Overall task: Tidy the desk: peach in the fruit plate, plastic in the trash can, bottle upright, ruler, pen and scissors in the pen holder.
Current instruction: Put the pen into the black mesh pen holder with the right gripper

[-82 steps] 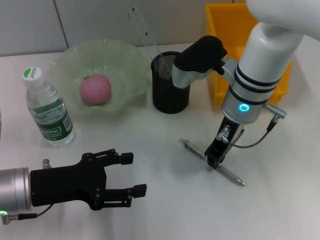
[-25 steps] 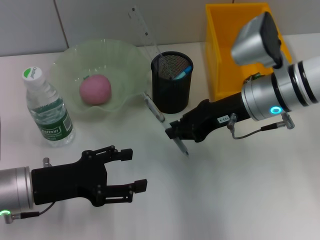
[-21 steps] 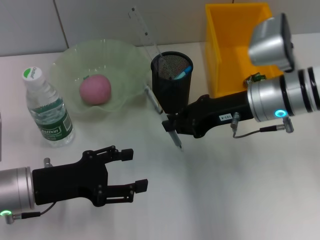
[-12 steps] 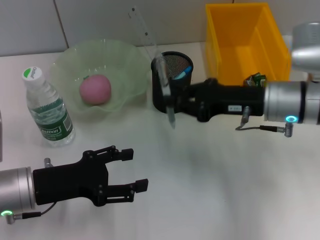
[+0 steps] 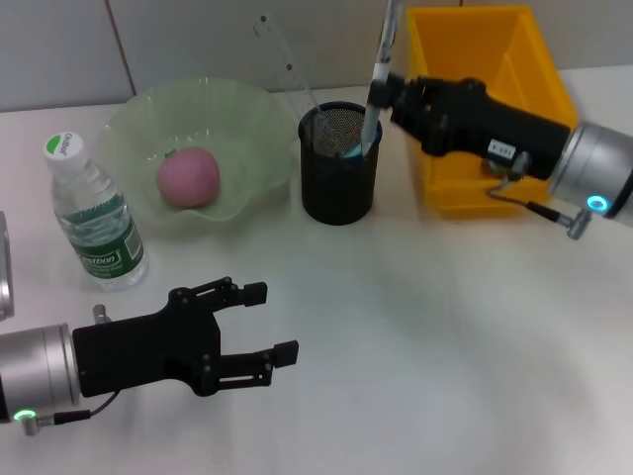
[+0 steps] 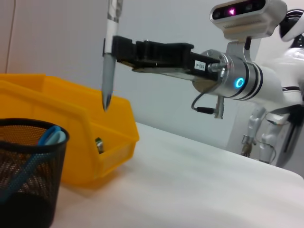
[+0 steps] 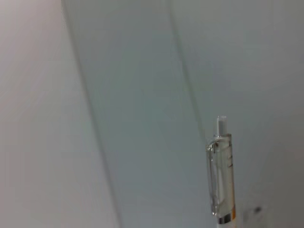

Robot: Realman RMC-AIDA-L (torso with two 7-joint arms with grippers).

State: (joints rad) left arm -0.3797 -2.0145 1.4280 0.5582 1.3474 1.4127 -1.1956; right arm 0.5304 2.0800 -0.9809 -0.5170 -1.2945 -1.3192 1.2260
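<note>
The bottle (image 5: pixel 94 220) stands up straight, far to the left of the pen holder (image 5: pixel 339 163). Its white and green cap is on.

The left gripper (image 5: pixel 259 329) hangs above the table (image 5: pixel 425 356), in front of the holder and off to its left. Its fingers are spread wide and hold nothing. It is well apart from every thing on the desk.

The plate (image 5: pixel 198 148) is pale green and wavy, and it sits just left of the holder. The pink peach (image 5: pixel 189 177) lies inside it.

A clear ruler (image 5: pixel 287 64) sticks up out of the holder and leans to the left. Something blue (image 5: pixel 354 150) is in the holder too.

The right gripper (image 5: pixel 384 91) reaches in from the right, above the holder. It is pinching the pen (image 5: pixel 376 74) tight near its middle. The pen stands almost straight up and down, tip down. In the left wrist view its tip (image 6: pixel 107 99) hangs in the air above the holder's rim, not yet inside.

The yellow bin (image 5: pixel 475 129) is just right of the holder, under the right arm.
</note>
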